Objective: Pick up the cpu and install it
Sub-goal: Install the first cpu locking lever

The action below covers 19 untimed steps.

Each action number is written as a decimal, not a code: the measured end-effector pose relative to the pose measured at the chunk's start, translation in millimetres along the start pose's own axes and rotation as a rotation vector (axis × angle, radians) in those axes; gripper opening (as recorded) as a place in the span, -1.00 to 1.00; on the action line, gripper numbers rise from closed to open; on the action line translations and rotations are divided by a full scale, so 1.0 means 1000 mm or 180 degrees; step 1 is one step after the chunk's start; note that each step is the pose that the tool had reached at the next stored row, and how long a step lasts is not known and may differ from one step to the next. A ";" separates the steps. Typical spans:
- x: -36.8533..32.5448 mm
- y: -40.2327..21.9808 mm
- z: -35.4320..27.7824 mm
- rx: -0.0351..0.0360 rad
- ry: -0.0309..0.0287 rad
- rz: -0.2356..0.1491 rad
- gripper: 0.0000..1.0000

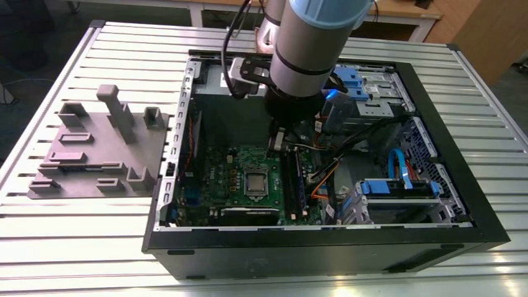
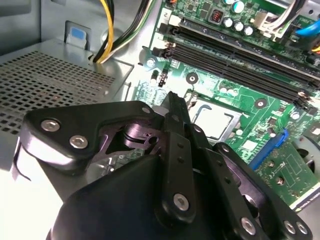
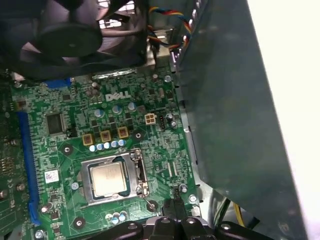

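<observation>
**CPU sitting in socket, gripper hovering just off it inside the case**

Exterior view: the arm is reaching down into the open computer case (image 1: pixel 462 210) lying on the slatted table (image 1: pixel 49 247). The cpu (image 1: pixel 256 182) is lying flat in the socket on the green motherboard (image 1: pixel 214 179), silver top up, below the wrist. The purple-grey tray (image 1: pixel 91 154) with upright blocks is sitting outside the case toward the exterior view's left, well apart from the work. Blue-latched drive cages (image 1: pixel 396 189) and loose cables are crowding the exterior view's right side of the case.

Second wrist view: the gripper (image 2: pixel 172 100) is filling the foreground, its fingers looking pressed together into one narrow tip with nothing between them. The tip is pointing at the board just beside the socket; the cpu (image 2: pixel 212 120) is showing pale and square past it. Memory slots (image 2: pixel 235 70) are running beyond, and yellow wires (image 2: pixel 107 30) are hanging near the perforated metal box (image 2: pixel 50 80).

First wrist view: the cpu (image 3: pixel 107 178) is resting inside the socket frame (image 3: pixel 135 172), edges looking parallel to it. The gripper (image 3: pixel 172 207) tip is hanging near the socket's edge, apart from the chip. A black fan (image 3: pixel 65 35) is sitting further along the board.

Judgement: the chip seems placed, grasp released, jaws closed empty. Doing this well means keeping the tip clear of the chip top, moving straight along the vertical, avoiding sideways nudges that could skew the chip in the socket, and steering clear of the cables.
</observation>
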State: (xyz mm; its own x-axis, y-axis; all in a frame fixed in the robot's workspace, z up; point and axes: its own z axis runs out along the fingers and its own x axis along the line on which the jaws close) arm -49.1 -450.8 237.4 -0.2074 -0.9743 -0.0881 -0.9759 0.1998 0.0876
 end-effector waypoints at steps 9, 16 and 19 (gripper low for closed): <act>0.0046 -0.0009 -0.0004 -0.0003 0.0004 -0.0061 -0.79; 0.0056 -0.0010 -0.0014 -0.0004 0.0016 -0.0206 -0.79; 0.0056 -0.0007 -0.0028 0.0009 0.0014 -0.0226 -0.79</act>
State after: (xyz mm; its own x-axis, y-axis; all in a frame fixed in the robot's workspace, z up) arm -49.3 -456.7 239.6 -0.1373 -0.9865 -0.0896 -0.9883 0.1304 0.0785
